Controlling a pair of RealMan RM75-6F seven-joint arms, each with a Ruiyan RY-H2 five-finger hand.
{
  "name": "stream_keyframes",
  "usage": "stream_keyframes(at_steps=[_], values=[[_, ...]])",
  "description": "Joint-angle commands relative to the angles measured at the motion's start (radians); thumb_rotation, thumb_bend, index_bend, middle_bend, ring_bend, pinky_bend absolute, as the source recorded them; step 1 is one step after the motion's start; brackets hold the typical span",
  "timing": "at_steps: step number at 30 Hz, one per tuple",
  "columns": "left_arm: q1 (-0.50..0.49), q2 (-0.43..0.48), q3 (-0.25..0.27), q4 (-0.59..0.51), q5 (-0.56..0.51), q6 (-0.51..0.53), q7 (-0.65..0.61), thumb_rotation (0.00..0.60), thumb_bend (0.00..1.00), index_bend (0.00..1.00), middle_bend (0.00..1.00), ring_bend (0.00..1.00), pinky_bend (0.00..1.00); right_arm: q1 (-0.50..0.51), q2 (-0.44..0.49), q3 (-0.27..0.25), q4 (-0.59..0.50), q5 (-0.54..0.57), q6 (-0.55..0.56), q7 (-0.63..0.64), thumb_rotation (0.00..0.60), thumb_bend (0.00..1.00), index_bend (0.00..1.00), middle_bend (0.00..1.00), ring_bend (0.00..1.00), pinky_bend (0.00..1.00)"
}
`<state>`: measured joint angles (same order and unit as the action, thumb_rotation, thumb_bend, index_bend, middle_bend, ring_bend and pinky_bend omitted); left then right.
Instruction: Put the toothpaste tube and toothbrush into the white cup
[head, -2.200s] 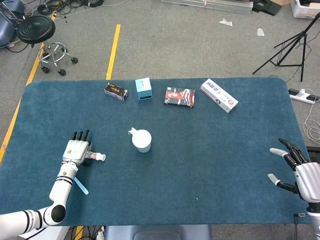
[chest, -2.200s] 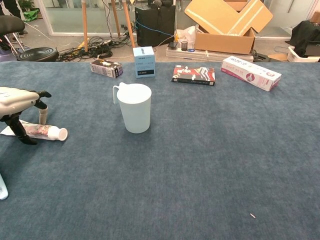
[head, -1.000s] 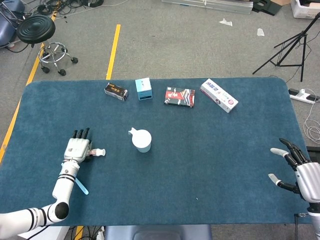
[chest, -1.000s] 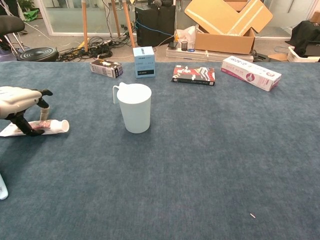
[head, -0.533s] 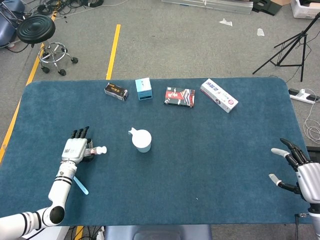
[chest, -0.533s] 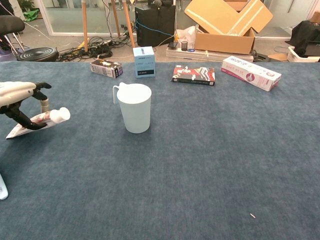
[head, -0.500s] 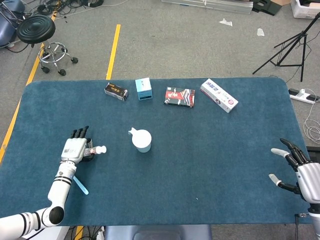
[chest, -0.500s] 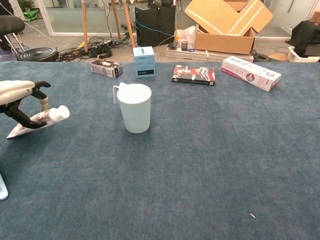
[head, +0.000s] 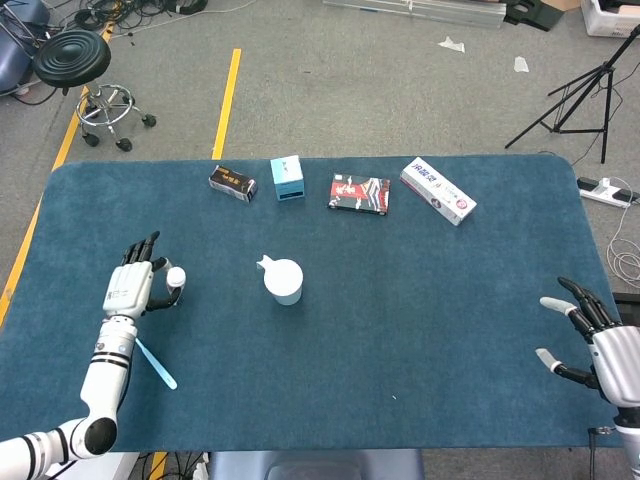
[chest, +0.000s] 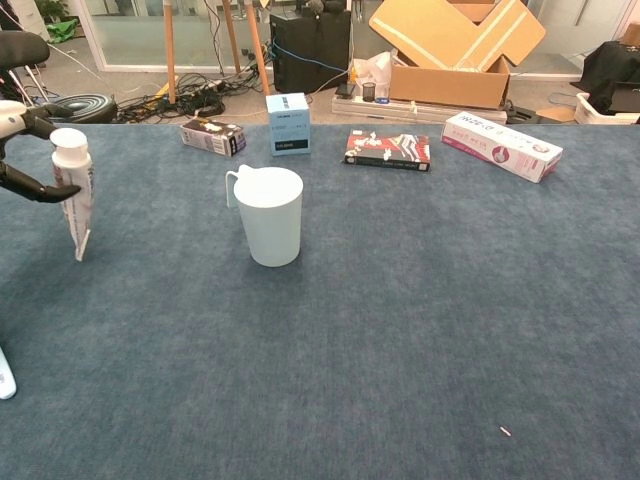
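My left hand (head: 130, 288) holds the toothpaste tube (chest: 76, 197) off the table, upright with its white cap on top, well left of the white cup (head: 284, 281). In the chest view only the fingers (chest: 30, 185) show at the left edge, pinching the tube near its cap. The handled cup (chest: 270, 214) stands upright with nothing visible inside. The light blue toothbrush (head: 157, 364) lies flat on the cloth just right of the left forearm; its tip (chest: 5, 380) pokes in at the chest view's left edge. My right hand (head: 592, 336) hovers over the table's right front with fingers spread, holding nothing.
Along the far edge of the blue table (head: 420, 320) stand a dark box (head: 232, 183), a small blue box (head: 288, 178), a red-black box (head: 360, 193) and a long white box (head: 437, 190). A stool (head: 73, 60) and a tripod (head: 585, 95) stand on the floor beyond.
The left hand has lifted the toothpaste tube from the cloth and turned it from lying flat to hanging upright, cap up. The right hand has not moved.
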<state>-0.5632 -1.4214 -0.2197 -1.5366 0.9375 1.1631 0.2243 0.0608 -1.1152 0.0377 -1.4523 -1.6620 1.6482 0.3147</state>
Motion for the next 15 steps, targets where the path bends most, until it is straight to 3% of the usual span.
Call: stream_keyframes(at_steps=[1,7,15], values=[[0.023,0.016,-0.028,-0.025,0.019,0.019,-0.060,0.600,0.44,0.62,0.00,0.00,0.00,0.002,-0.001,-0.001,-0.001,-0.003,-0.003,-0.005,0.600,0.12,0.30,0.14,0.16,0.51],[0.047,0.068,-0.088,-0.116,0.034,0.017,-0.194,0.600,0.44,0.63,0.00,0.00,0.00,0.004,-0.001,-0.002,-0.003,-0.002,-0.006,-0.008,0.600,0.12,0.30,0.14,0.16,0.51],[0.032,0.128,-0.132,-0.263,0.020,0.024,-0.160,0.600,0.44,0.63,0.00,0.00,0.00,0.001,0.001,-0.001,-0.002,-0.001,-0.001,0.001,0.600,0.12,0.30,0.14,0.16,0.51]])
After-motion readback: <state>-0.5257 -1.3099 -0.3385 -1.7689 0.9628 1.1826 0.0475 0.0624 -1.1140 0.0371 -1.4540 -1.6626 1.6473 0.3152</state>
